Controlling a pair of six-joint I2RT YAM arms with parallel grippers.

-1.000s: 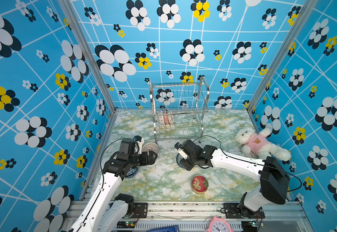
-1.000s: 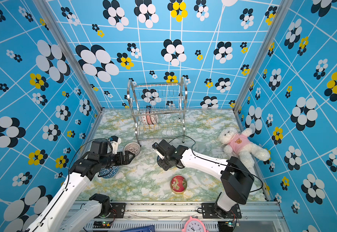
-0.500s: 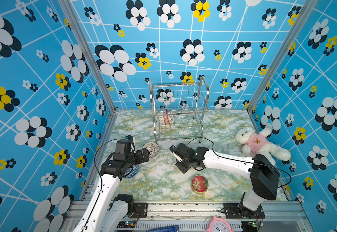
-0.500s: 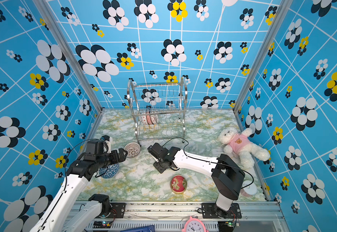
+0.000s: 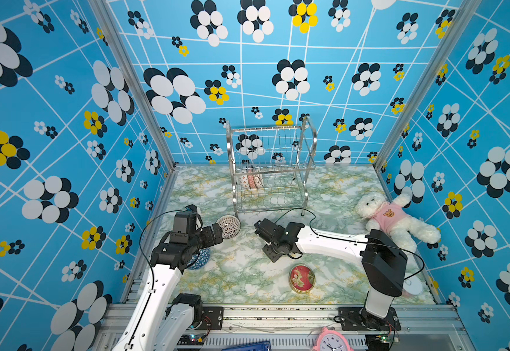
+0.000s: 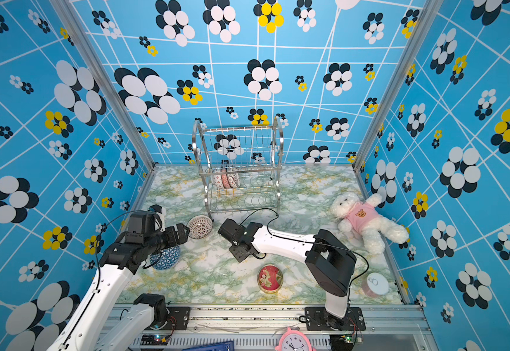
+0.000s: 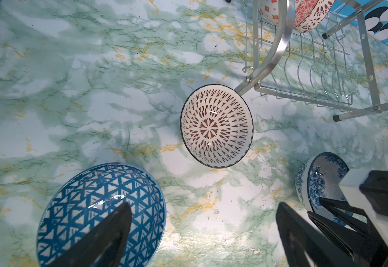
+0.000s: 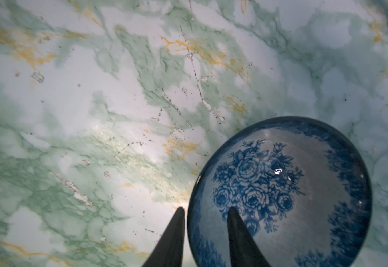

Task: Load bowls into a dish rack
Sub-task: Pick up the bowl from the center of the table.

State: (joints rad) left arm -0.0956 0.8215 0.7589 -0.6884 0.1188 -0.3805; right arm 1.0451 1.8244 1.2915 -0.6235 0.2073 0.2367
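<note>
Three bowls stand on edge in the lower tier of the dish rack. A white bowl with a dark radial pattern lies by the rack's front left foot. A blue triangle-pattern bowl sits under my left arm. My left gripper hangs wide open above bare table between them. My right gripper straddles the rim of a blue rose bowl, one finger outside and one inside, with a gap still showing. That bowl is hidden in both top views.
A white teddy bear in a pink shirt lies at the right. A flat red tin sits near the front, a white-lidded pot at the front right corner. A pink clock is below the table edge. Blue patterned walls close three sides.
My right gripper has moved left and its jaws have narrowed around the blue rose bowl's rim. My left arm has drawn back a little from the patterned bowl, still wide open.
</note>
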